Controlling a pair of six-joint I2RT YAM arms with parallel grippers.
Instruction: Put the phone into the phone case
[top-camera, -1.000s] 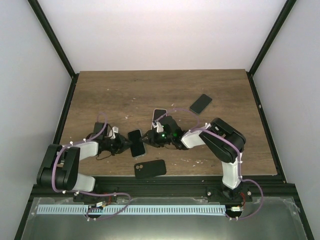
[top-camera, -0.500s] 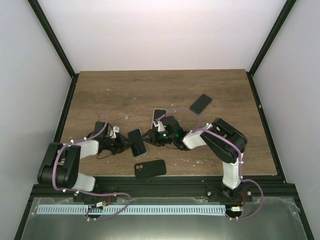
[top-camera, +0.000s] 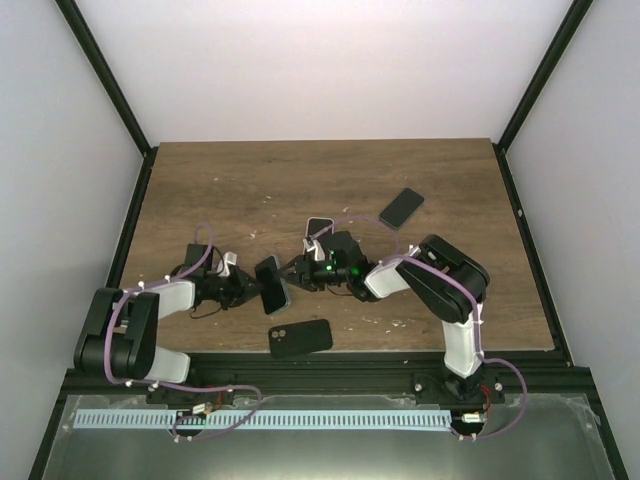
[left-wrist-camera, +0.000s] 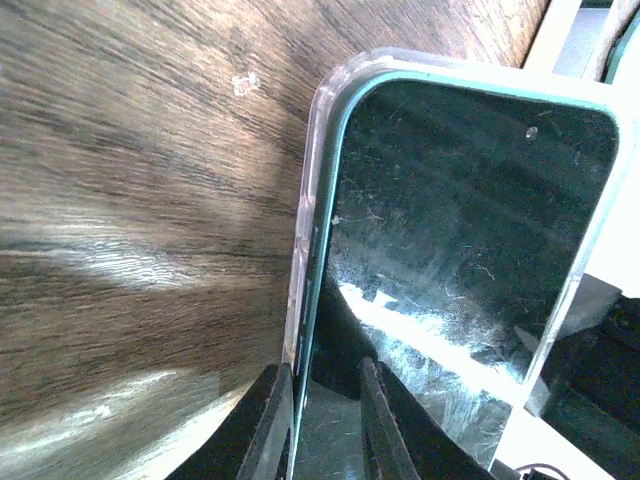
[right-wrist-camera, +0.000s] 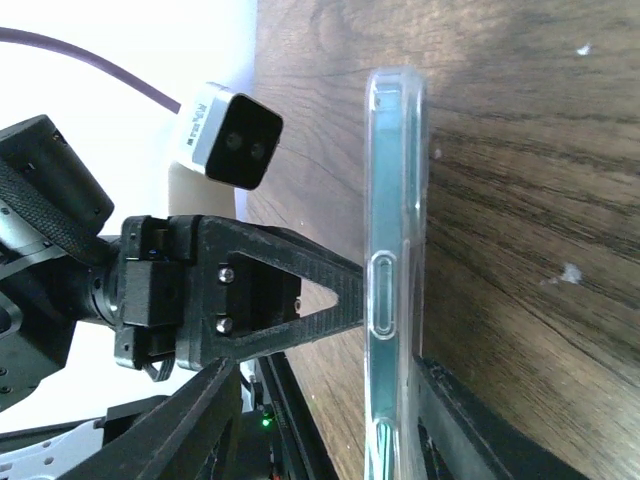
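Observation:
A dark-screened phone (top-camera: 271, 283) with a teal edge sits inside a clear case and stands tilted on its long edge on the wooden table (top-camera: 200, 190). My left gripper (top-camera: 254, 286) is shut on its lower end. In the left wrist view the phone's screen (left-wrist-camera: 460, 230) and the clear case rim (left-wrist-camera: 311, 180) rise between my fingers (left-wrist-camera: 268, 420). My right gripper (top-camera: 293, 270) is open, its jaws spread wide on either side of the phone. In the right wrist view the cased phone (right-wrist-camera: 395, 270) shows edge-on, close to my right finger (right-wrist-camera: 470, 430). The left arm's finger (right-wrist-camera: 290, 290) presses its other face.
A black case (top-camera: 300, 337) with a camera cut-out lies near the front edge. A black phone (top-camera: 401, 207) lies at the back right. Another phone (top-camera: 318, 229) lies partly under the right arm. Small white crumbs are scattered on the wood.
The cased phone is still tilted on its edge between the two grippers. The right gripper has crept slightly left toward it.

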